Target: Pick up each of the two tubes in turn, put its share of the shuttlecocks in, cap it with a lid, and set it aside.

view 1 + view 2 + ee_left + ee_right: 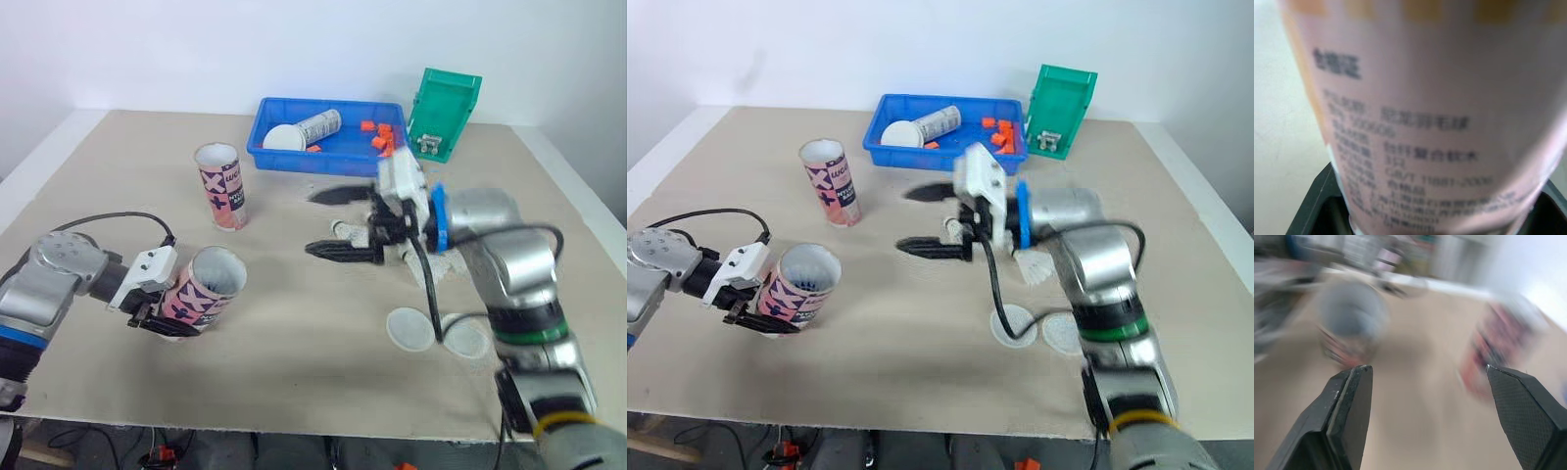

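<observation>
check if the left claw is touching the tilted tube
Touching. The left wrist view shows the tube pressed between the two black fingers of the left claw; the left eye view shows it gripped at its base.

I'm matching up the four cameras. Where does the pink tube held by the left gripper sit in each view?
Left eye view: held tube, lower left, tilted, in the left gripper.
Right eye view: lower left too.
Left wrist view: close up, printed side, between the fingers.
Right wrist view: blurred; probably the grey-mouthed shape.
Shared landmark: the upright tube, beyond it in both eye views.
</observation>
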You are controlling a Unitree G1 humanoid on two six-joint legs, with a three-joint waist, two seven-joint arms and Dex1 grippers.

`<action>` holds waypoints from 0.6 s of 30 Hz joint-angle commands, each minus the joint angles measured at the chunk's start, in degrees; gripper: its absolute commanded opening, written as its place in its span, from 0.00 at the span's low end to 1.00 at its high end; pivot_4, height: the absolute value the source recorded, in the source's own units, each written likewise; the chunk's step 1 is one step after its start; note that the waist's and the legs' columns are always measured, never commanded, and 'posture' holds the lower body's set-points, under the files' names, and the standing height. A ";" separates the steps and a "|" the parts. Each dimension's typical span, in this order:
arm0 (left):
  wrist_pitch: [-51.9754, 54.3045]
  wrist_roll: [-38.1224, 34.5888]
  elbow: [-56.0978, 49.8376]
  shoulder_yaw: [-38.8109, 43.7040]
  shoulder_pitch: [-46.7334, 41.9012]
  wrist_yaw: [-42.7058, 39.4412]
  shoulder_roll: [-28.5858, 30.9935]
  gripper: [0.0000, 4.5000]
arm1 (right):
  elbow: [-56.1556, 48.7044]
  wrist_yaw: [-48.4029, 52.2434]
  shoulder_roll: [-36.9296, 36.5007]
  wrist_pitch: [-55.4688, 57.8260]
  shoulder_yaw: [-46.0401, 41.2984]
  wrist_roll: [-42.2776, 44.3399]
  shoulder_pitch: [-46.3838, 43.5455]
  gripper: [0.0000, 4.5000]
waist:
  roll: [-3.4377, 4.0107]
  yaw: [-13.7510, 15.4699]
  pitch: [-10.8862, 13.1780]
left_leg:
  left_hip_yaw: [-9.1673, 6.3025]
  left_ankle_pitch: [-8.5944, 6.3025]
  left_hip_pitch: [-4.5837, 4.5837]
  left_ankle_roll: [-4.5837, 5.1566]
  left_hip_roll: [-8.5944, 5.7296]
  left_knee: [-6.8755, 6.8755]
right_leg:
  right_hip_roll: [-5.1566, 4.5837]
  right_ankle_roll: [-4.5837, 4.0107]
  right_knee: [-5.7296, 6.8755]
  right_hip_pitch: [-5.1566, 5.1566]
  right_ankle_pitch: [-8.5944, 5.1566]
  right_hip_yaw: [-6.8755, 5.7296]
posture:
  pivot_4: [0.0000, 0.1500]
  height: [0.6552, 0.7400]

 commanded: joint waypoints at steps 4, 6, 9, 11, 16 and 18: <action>-0.42 1.18 0.51 -1.91 0.78 -0.57 -0.27 0.61 | -19.46 -23.31 2.98 14.30 -3.31 -3.16 16.12 0.89 | 0.12 -0.11 -0.08 | -0.01 -0.04 0.05 -0.02 0.01 -0.04 | 0.03 0.18 0.01 0.01 -0.06 0.00 | 1.00 0.62; -0.67 1.19 1.24 -2.44 -0.19 -0.57 -0.56 0.61 | -20.24 -26.79 3.39 15.13 -0.83 -5.46 17.76 0.89 | 0.13 -0.18 -0.08 | -0.01 -0.04 0.07 -0.02 0.00 0.00 | 0.03 0.06 0.01 0.03 -0.09 0.03 | 1.00 0.62; -1.25 1.32 2.27 -3.27 -1.42 -0.57 -0.98 0.61 | -17.12 -32.06 6.42 16.19 1.89 -7.85 16.42 0.89 | 0.12 -0.37 -0.08 | 0.04 0.00 0.07 0.01 -0.01 0.24 | -0.02 0.10 -0.01 0.06 0.17 0.06 | 1.00 0.62; -1.31 1.37 2.42 -3.61 -1.90 -0.57 -1.25 0.61 | -13.93 -34.65 7.89 16.01 3.80 -10.03 14.82 0.89 | 0.10 -0.62 -0.09 | 0.04 0.04 0.09 0.05 -0.01 0.28 | -0.04 0.10 -0.03 0.08 0.24 0.07 | 1.00 0.62; -1.03 1.28 2.03 -3.38 -1.96 -0.57 -1.43 0.61 | -7.73 -36.50 9.31 13.27 6.39 -12.92 12.11 0.89 | 0.08 -0.57 -0.11 | 0.03 0.10 0.04 0.13 -0.03 0.28 | -0.06 0.10 -0.09 0.13 0.27 0.05 | 1.00 0.62; -0.90 1.57 1.80 -2.57 -1.34 -0.57 -1.47 0.61 | -5.25 -37.07 10.20 12.54 6.50 -13.30 11.21 0.89 | 0.08 -0.59 -0.10 | 0.04 0.10 -0.03 0.13 -0.03 0.24 | -0.06 0.12 -0.15 0.11 0.24 0.06 | 1.00 0.62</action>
